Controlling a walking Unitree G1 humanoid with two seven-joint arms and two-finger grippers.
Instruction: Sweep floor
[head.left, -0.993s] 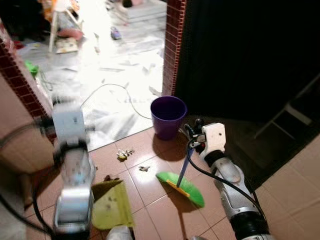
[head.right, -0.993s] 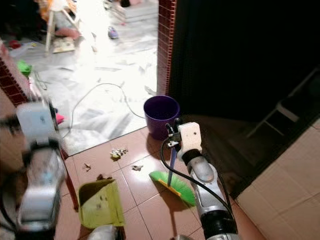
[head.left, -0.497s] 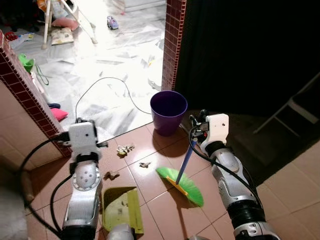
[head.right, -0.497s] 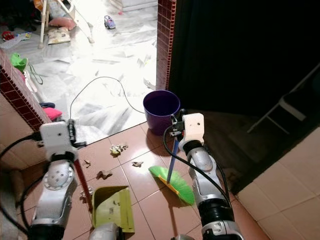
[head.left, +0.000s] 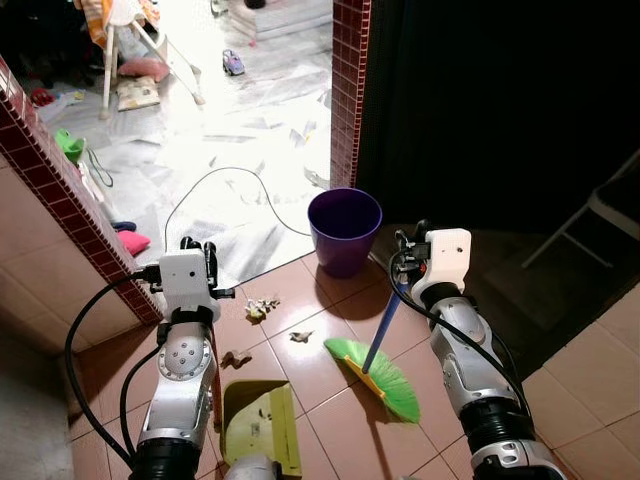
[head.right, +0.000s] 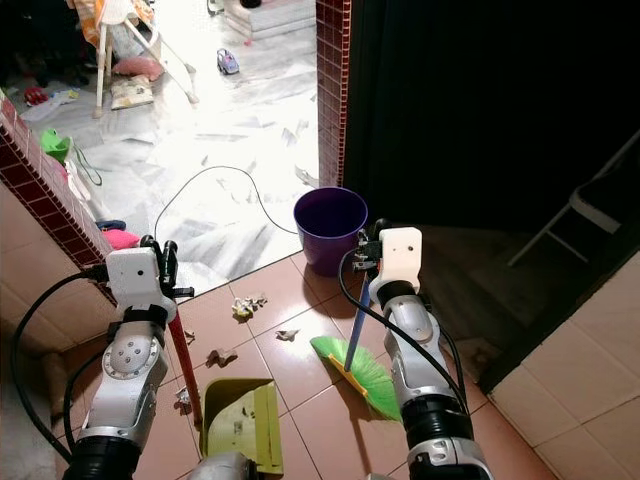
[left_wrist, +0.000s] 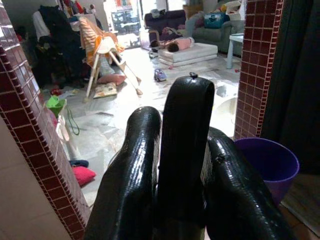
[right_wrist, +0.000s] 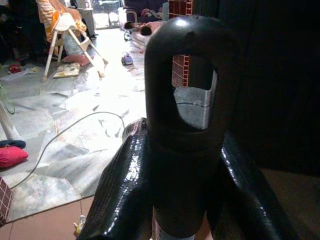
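My left gripper (head.left: 197, 250) is shut on the black top of the dustpan's handle (left_wrist: 184, 115), whose red shaft (head.right: 185, 372) runs down to the yellow-green dustpan (head.left: 262, 428) standing on the brown tiles. My right gripper (head.left: 410, 246) is shut on the looped top of the broom handle (right_wrist: 186, 90). The blue shaft (head.left: 383, 328) slants down to the green broom head (head.left: 388, 378), which rests on the floor right of the pan. Dry leaf scraps (head.left: 258, 308) lie on the tiles between the two tools, and some sit in the pan.
A purple bin (head.left: 344, 232) stands at the tile edge by a red brick pillar (head.left: 350, 80). A tall red-tiled door jamb rises on the left. A cable (head.left: 235, 185), a high chair (head.left: 125, 40) and toys lie on the marble floor beyond. Dark doorway right.
The whole view has shifted and steadied. My left arm, blurred a second ago, now stands still with the dustpan a little nearer the broom. The broom stays by the bin.
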